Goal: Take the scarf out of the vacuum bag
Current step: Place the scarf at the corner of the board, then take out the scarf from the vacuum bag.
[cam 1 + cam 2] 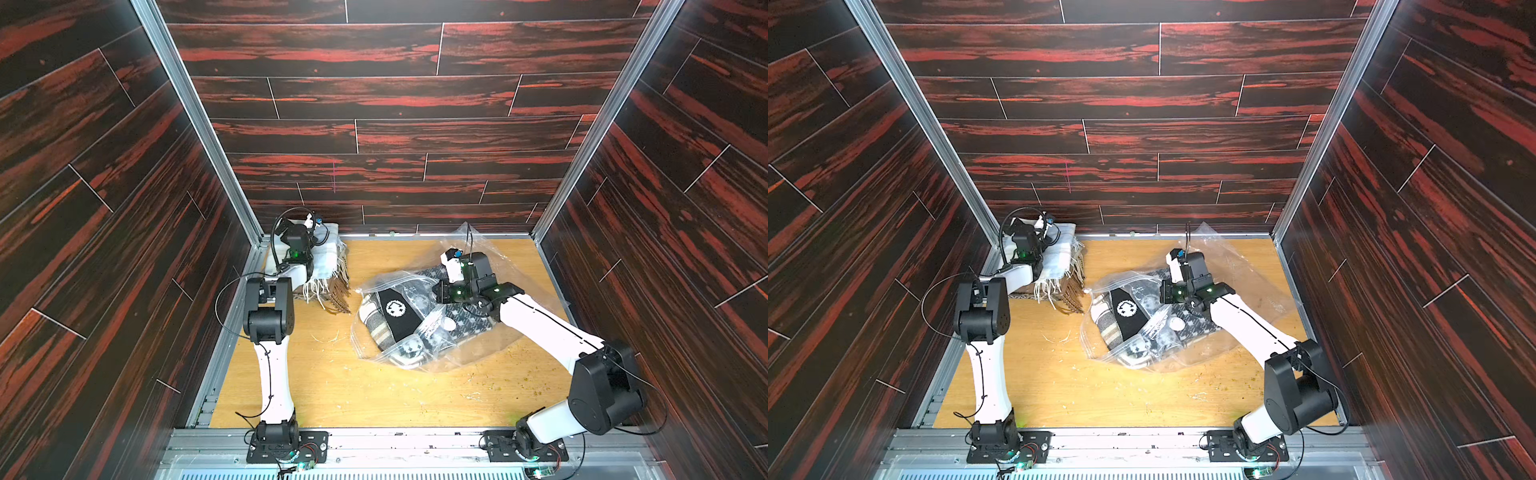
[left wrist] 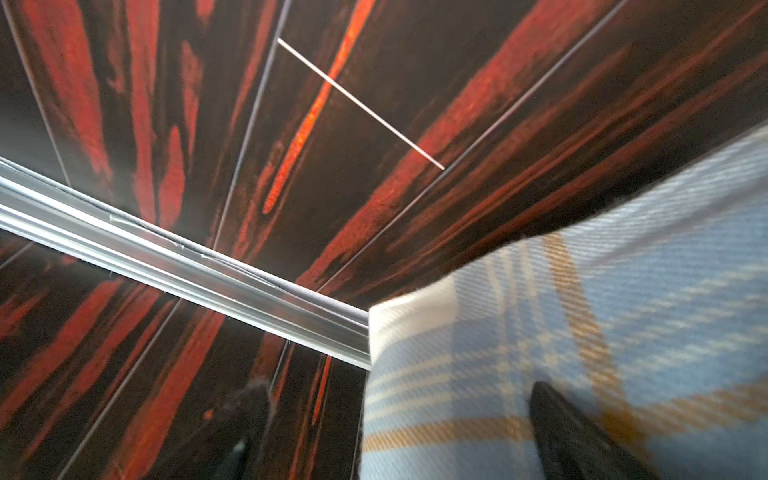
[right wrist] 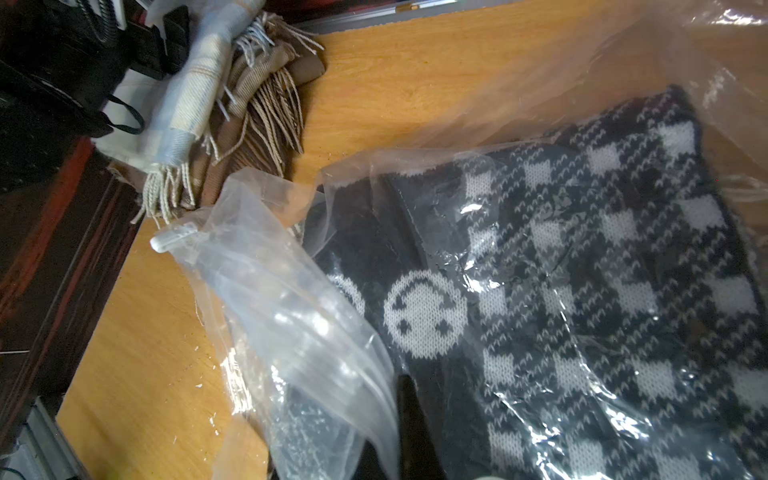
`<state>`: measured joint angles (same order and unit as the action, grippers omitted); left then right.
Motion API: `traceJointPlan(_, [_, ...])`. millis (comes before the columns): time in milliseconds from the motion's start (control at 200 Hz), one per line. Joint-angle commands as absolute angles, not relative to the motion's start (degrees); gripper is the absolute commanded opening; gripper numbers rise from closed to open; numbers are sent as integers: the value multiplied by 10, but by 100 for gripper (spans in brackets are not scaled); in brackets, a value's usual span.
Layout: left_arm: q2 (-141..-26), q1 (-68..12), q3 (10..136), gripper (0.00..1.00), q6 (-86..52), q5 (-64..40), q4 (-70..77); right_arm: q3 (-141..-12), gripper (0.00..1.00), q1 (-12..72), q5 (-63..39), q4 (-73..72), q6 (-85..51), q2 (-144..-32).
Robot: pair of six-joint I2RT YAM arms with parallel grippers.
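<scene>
On the wooden table (image 1: 374, 395), on the right arm's side, lies the vacuum bag (image 1: 478, 359). It is clear and crinkled, with its round white valve disc (image 1: 1177, 323) facing up and its white slider (image 3: 170, 241) at the corner of the mouth, which points toward the left arm's side. Inside the bag a black-and-white checked knit scarf (image 3: 602, 291) lies folded. Beside it, nearer the mouth, is a black knit piece (image 1: 395, 309) bearing a round white emblem, and a beige striped piece (image 1: 374, 328) lies at the mouth's edge; all three are under the film. The right gripper (image 3: 409, 415) rests on top of the bag at its mouth with its jaws closed together, and the upper layer of film appears pinched between them. Well apart from the bag, off its mouth end in the far corner, the pale blue plaid scarf (image 1: 328, 253) lies fully outside. It is folded on top of a brown fringed scarf (image 1: 336, 295) whose tassels spread toward the bag. The left gripper (image 2: 407, 444) stands over the plaid scarf with its jaws wide apart, gripping nothing. In the left wrist view one dark finger (image 2: 573, 436) lies against the cloth, while the other is blurred and off the scarf's edge. Behind it run an aluminium rail (image 2: 166, 266) and the dark red wood-grain wall (image 1: 395, 104).
</scene>
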<state>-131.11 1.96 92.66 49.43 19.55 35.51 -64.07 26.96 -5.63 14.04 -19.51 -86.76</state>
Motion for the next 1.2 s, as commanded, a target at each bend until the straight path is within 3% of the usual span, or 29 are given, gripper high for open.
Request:
traceJointPlan(0, [-1294,16,924,100,485,199,332,-640,0,267,-62,142,-201,-846])
traceJointPlan(336, [-1139,-4,872,100,403,210,360,-657,0,266,-85,141,-205,-835])
traceJointPlan(762, [-809,-40,629,100,12,282,305,-682,0,266,-156,148,-204,-822])
traceJointPlan(1027, [-648,-42,473,100,-252,196,217,-703,0,266,-218,160,-198,-832])
traceJointPlan(1192, [-617,-48,399,100,-405,56,205,-708,0,266,-246,173,-193,-829])
